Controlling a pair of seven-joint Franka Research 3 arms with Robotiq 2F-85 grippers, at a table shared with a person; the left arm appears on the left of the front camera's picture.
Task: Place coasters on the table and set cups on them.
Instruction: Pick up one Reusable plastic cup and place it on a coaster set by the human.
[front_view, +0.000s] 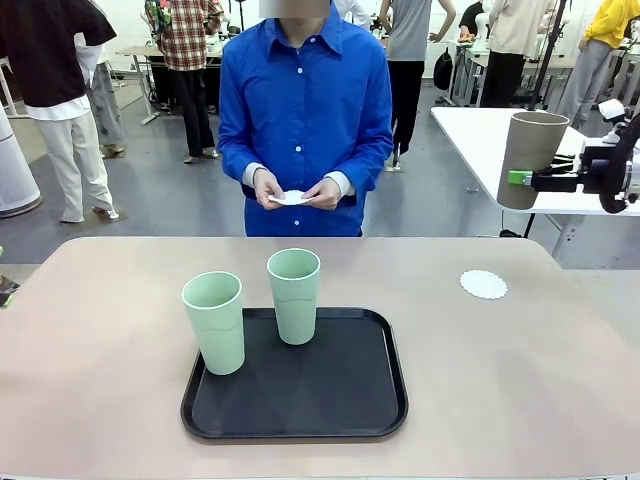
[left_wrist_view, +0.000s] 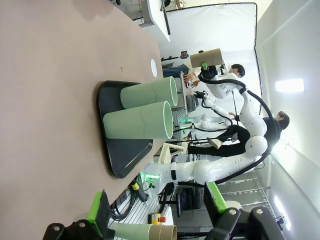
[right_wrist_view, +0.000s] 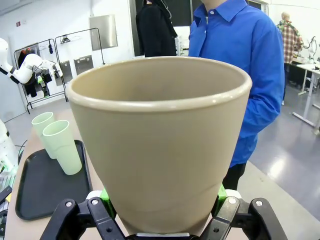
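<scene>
1. The left gripper (left_wrist_view: 156, 207) has its fingers spread wide and holds nothing. It looks across the table (front_view: 100, 300) from the left side.
2. The front mint cup (front_view: 214, 322) and the back mint cup (front_view: 294, 296) stand up straight on the black tray (front_view: 340, 390). They are near each other but do not touch. Neither has a coaster under it yet.
3. The person's hands (front_view: 325, 193) hold one coaster (front_view: 290, 197) at the far side of the table.
4. A second coaster (front_view: 484, 284) lies flat on the table, to the right of the tray. Nothing is on it.
5. The right gripper (front_view: 522, 178) pinches the brown cup (front_view: 532, 150) by its sides. The cup is high in the air, off to the right of the second coaster.
6. The paper is thin and only a bit wider than the cup's bottom. If the cup comes down a little to one side, it could land half off, or push and crumple the paper.
7. The cup is tall. If it is let go while tilted, it could tip over.
</scene>
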